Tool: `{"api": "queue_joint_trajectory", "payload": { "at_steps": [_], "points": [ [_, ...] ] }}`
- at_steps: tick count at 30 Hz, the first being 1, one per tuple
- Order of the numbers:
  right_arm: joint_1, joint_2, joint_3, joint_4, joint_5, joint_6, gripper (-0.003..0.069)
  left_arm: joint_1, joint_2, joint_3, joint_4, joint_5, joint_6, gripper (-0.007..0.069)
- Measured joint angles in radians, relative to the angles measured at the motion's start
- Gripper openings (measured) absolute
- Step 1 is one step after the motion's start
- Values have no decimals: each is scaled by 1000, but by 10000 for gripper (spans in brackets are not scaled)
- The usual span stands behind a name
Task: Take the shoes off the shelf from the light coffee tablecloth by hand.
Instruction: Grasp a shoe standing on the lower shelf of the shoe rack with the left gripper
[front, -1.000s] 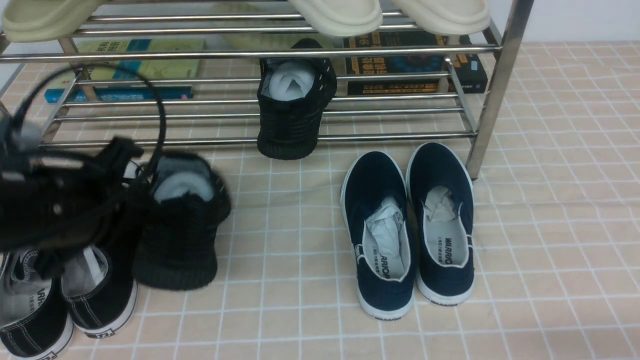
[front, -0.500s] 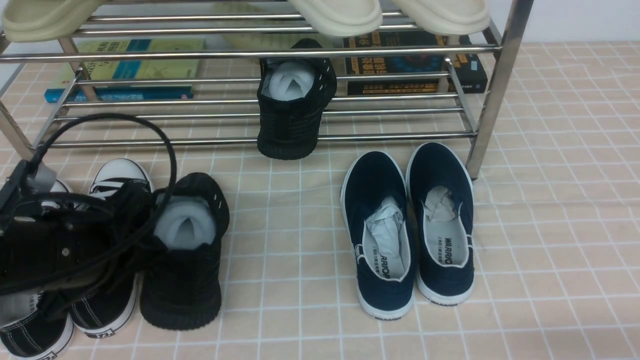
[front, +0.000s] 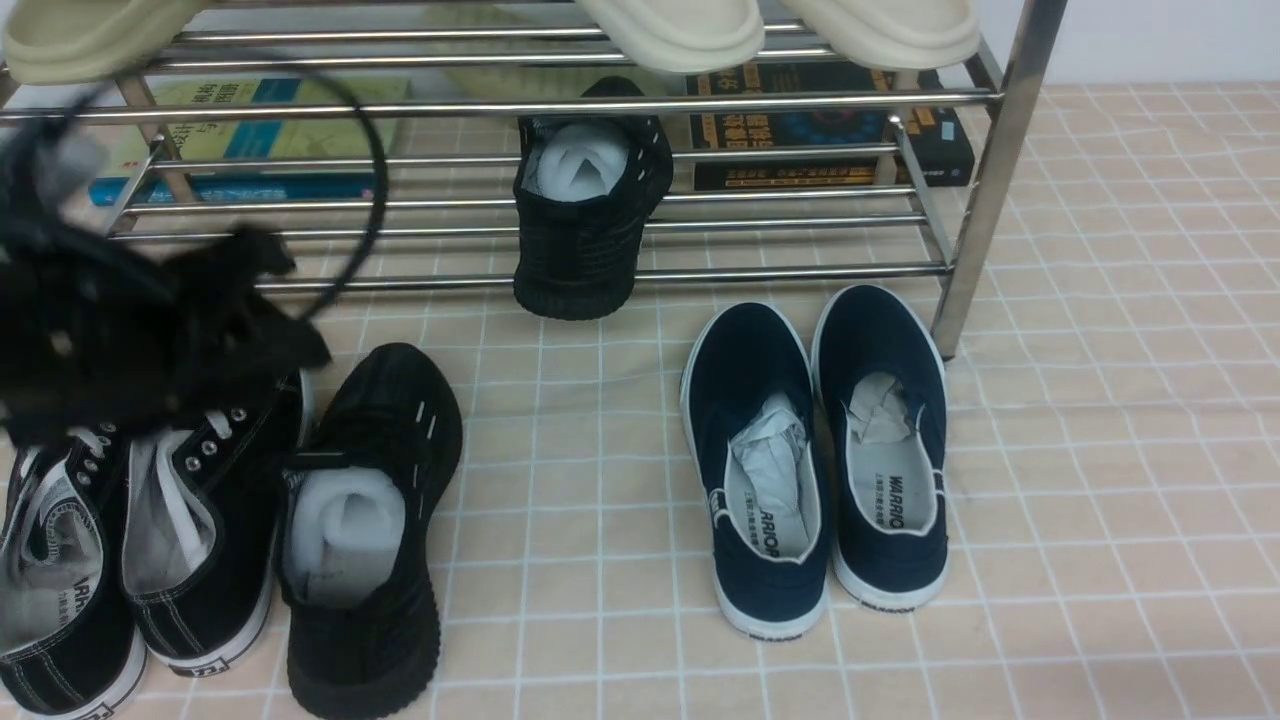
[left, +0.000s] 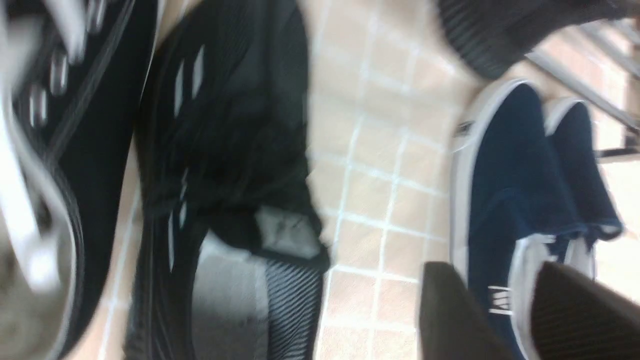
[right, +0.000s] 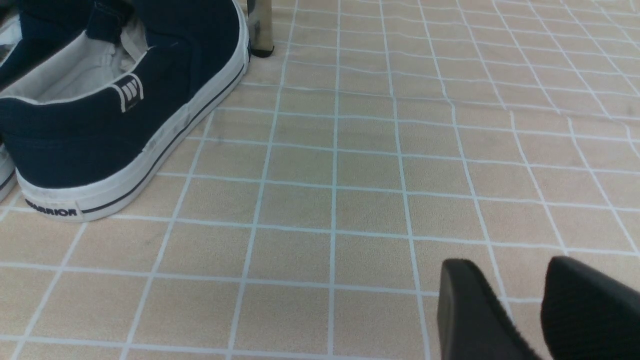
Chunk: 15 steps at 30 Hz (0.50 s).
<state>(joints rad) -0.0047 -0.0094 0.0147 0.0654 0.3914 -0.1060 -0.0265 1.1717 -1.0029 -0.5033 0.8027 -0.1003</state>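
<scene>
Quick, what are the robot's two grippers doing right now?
Left gripper: open, holding nothing.
Right gripper: open, holding nothing.

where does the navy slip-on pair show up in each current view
Front view: navy slip-ons, right of centre, below the rack.
Left wrist view: upper right to lower right, partly behind the gripper.
Right wrist view: upper left corner, cut off by the edge.
Shared landmark: the white-lined grid cloth.

- The left arm (front: 130, 320) reaches in from the left side of the front view, dark and blurred.
- A cable (front: 375, 200) loops above it.
- The left tool (left: 495, 310) stands open, fingers apart.
- The right tool (right: 515, 305) is open too.
</scene>
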Motion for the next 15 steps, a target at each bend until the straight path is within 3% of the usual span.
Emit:
{"api": "queue_joint_trajectory", "payload": {
  "at_steps": [5,11,15],
  "points": [
    [0,0,0,0,0,0,239,0,51,-195,108,186,-55,28],
    [0,0,0,0,0,0,239,0,149,-317,197,399,-120,1],
    [0,0,0,0,0,0,239,0,216,-351,202,432,-127,1]
  ]
}}
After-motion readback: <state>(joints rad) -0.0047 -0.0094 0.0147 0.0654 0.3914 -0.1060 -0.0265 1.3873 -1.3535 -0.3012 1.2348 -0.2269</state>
